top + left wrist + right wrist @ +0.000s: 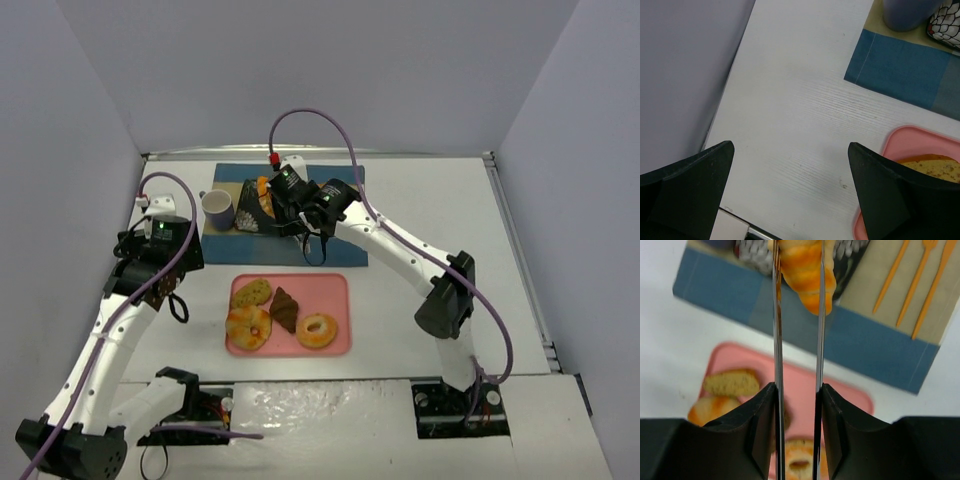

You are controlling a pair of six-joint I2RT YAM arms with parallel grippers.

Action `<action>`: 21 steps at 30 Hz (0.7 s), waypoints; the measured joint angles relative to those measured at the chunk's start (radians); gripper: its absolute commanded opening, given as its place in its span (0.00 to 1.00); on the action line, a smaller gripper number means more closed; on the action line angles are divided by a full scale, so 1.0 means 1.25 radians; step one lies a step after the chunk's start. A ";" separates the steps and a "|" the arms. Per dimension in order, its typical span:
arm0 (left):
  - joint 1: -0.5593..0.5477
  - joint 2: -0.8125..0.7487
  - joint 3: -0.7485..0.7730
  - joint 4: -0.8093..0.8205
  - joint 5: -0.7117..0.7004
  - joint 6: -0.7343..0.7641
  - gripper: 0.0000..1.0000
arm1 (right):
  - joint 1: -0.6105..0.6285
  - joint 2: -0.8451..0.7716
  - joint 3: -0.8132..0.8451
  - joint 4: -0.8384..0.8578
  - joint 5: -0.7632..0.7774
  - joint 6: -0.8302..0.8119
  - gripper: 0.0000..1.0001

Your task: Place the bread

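**Item: bread (802,275)**, an orange-glazed, croissant-like piece. It is pinched between the two thin blade fingers of the right gripper (799,250), which is closed on its sides. The piece fills the gap between the blades and bulges a little past the right one. It is over the black-and-white patterned dish (250,215) near the centre of the placemat (225,245). Whether it touches the dish cannot be told.

**Left gripper (791,147):** jaws spread wide and holding nothing. It is over bare table just left of the pink tray (340,285).

**Surface:** white wood-grain table (420,200).
- The blue placemat has a tan panel and lies at the far centre.
- On the mat, a purple cup (218,208) stands just left of the dish.
- Three orange pieces of cutlery lie side by side on the tan panel.
- The tray sits near the mat on the near side, apart from it.
- The tray holds a seeded slice (251,292), a dark chocolate pastry (285,308), a round glazed bun (249,325) and a ring doughnut (317,330).

**Room:** plain pale grey walls (300,70) on the left, far and right sides.
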 measured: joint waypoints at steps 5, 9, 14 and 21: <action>0.000 -0.001 0.000 -0.001 -0.001 0.000 0.97 | -0.098 0.120 0.157 0.040 -0.016 -0.024 0.00; 0.000 -0.001 0.000 -0.002 -0.001 -0.002 0.97 | -0.150 0.175 0.201 0.063 -0.019 -0.046 0.00; 0.000 -0.001 0.000 -0.003 -0.001 -0.007 0.97 | -0.162 0.215 0.201 0.093 -0.047 -0.062 0.00; 0.000 -0.001 0.000 -0.003 -0.001 -0.012 0.97 | -0.158 0.230 0.163 0.136 -0.076 -0.066 0.00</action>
